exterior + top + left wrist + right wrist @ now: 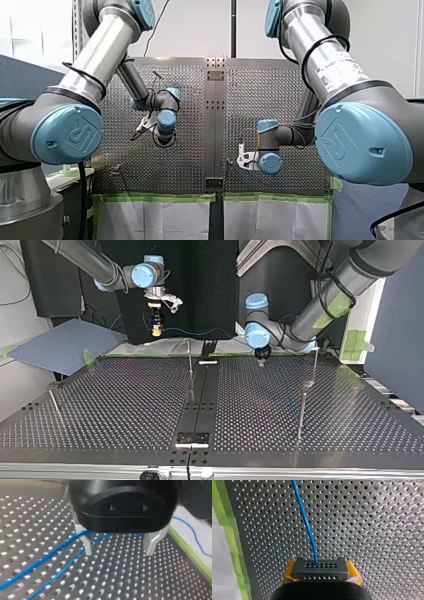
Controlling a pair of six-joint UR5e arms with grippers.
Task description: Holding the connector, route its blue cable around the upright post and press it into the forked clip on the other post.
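The front view looks from well back, behind and above my left arm [95, 55] and my right arm [325, 60], both silver with blue joints, over the grey perforated metal surface [280, 90]. The top view looks down across that surface, facing the arms; both views share the whole surface. The left wrist view hangs close over it behind my left arm's jaws. The right wrist view looks along my right arm's jaws from farther off.

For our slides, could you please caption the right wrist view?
Yellow pads of my right gripper clamp a dark rectangular connector; its blue cable runs ahead over the perforated table.
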